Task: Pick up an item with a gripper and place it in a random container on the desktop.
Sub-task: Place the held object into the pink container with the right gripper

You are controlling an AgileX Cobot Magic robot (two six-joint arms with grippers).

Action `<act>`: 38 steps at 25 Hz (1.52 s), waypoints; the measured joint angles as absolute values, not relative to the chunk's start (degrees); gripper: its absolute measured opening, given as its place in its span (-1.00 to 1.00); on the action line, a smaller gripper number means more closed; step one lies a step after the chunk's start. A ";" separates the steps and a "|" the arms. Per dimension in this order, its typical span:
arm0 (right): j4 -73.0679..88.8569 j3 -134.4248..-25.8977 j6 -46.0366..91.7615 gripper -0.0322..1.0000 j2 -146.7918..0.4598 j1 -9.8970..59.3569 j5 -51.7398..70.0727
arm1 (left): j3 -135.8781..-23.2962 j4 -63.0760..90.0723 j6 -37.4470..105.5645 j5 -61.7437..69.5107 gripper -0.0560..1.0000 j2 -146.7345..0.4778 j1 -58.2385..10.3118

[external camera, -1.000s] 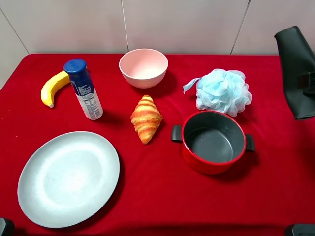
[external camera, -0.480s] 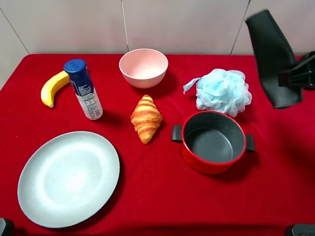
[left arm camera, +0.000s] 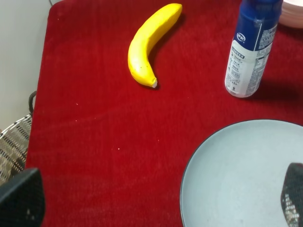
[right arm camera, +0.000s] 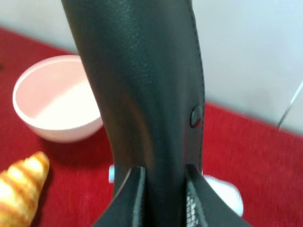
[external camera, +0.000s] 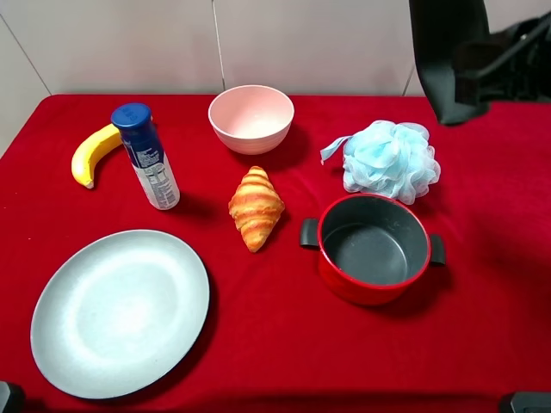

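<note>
A: Where is the case (external camera: 443,60)?

B: High over the far right of the worktop (external camera: 275,335), clamped in the right claw (right arm camera: 163,201) and hanging near upright. The left claw (left arm camera: 156,201) is spread apart and holds nothing, near left by the plate (external camera: 120,310).

A: And the move?

B: I'd carry it left to the bowl (external camera: 250,118), well above the sponge (external camera: 387,159). The case looks long for the bowl, so tilt it flatter, centre it and lower it before releasing, or it may tip out.

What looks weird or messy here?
Nothing is spilled or broken. The only odd sight is the black case, gripped roughly upright in the air by the right tool over the red table's far right side.
</note>
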State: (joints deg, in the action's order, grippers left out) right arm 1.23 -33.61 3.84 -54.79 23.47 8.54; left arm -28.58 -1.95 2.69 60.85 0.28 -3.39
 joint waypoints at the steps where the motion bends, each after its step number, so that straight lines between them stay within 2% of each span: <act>1: 1.18 -33.61 3.84 -0.70 -55.64 23.47 7.01 | -28.58 -1.95 2.69 60.85 0.97 0.28 -3.39; 7: 0.79 -33.61 3.84 -0.70 -64.01 23.47 -3.85 | -28.58 -1.95 2.69 60.85 0.97 0.28 -3.39; 17: -6.87 -33.98 0.33 -0.70 -81.07 23.47 -32.38 | -28.58 -1.95 2.69 60.85 0.97 0.28 -3.39; 26: -21.14 -44.66 -14.98 -0.70 -92.01 24.04 -35.22 | -28.58 -1.95 2.69 60.85 0.97 0.28 -3.39; 38: -22.45 -54.85 -16.93 -0.70 -100.81 29.39 -33.49 | -28.58 -1.95 2.69 60.85 0.97 0.28 -3.39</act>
State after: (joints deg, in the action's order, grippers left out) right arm -22.45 -54.85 -16.93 -100.81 29.39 -33.49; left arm -28.58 -1.95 2.69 60.85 0.28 -3.39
